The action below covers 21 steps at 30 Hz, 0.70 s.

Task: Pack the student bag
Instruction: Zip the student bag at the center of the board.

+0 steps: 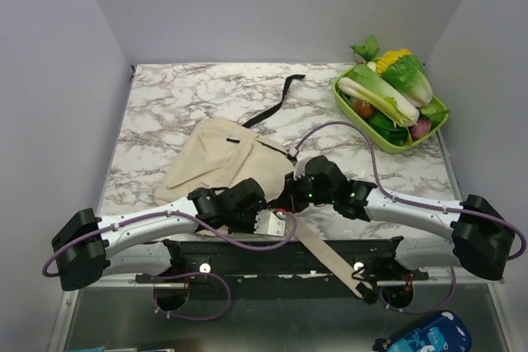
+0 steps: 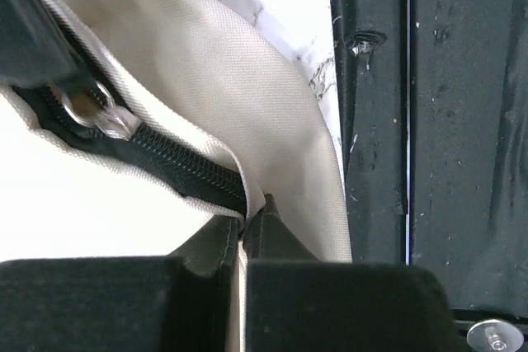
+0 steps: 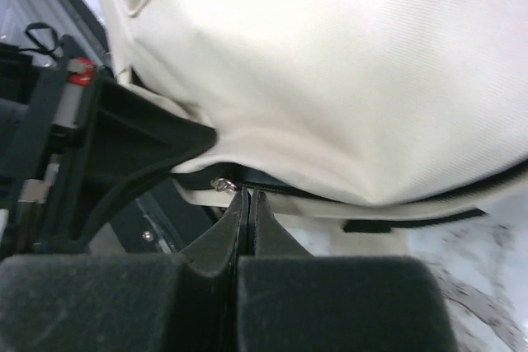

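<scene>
- L tool [image 2: 252, 213]: jaws together, clamped on student bag [image 1: 216, 158] fabric at zip [image 2: 177, 166] end.
- Bag laid flat on desk [image 1: 181, 96], by its near edge.
- R tool [image 3: 247, 199]: jaws together just beside bag's zip pull [image 3: 221, 185]; grip unclear.
- Fabric to be held taut while pull is drawn.
- No writing legible.

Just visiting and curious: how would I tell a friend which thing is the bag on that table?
Start at the marble table; near its front edge, left of the middle, lies the student bag. It is the only soft cream-beige fabric thing, with black trim and a long beige strap trailing off the front, unlike the green tray of vegetables at the far right.
</scene>
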Motion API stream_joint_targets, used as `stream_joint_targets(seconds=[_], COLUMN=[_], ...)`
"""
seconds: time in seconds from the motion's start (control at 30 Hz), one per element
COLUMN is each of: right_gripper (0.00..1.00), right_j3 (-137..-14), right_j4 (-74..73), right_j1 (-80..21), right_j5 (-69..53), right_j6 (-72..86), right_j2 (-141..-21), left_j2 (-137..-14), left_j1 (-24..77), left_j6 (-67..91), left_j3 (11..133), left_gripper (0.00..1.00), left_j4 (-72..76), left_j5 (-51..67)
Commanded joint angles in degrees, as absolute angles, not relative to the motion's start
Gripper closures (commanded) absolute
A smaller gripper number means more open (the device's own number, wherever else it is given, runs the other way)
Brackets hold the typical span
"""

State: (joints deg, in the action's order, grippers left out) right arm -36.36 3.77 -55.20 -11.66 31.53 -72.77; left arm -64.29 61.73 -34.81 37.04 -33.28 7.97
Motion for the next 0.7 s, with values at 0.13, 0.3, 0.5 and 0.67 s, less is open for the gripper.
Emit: stream_joint_targets(seconds=[0.13,0.3,0.5,0.67], right_gripper=[0.99,0.99,0.99,0.99], right_j3=[-37.97,-43.67,-57.88,-69.51], right_j4=[-8.52,-12.21,-14.84,-20.02], right_j1=[-46.86,-41.93,-36.22,-32.53], right_j5=[-9.05,-3.96,-0.36,7.18], right_j6=[23.39,18.47,12.49,10.72], right_j2=[-71.45,-75.93,-87.86,-96.41], left_j2=[-63.55,-63.37,-63.63,-62.58], left_j1=[63.71,66.00,70.74,71.63], left_j6=[-39.28,-43.15,-49.73,-53.52], left_j3=[40.43,42.54,42.54,41.75], left_gripper=[1.00,1.00,1.00,1.00], left_j4=[-42.71,-48.51,-53.17,-56.33], left_j5=[7.38,9.40,5.72,4.57])
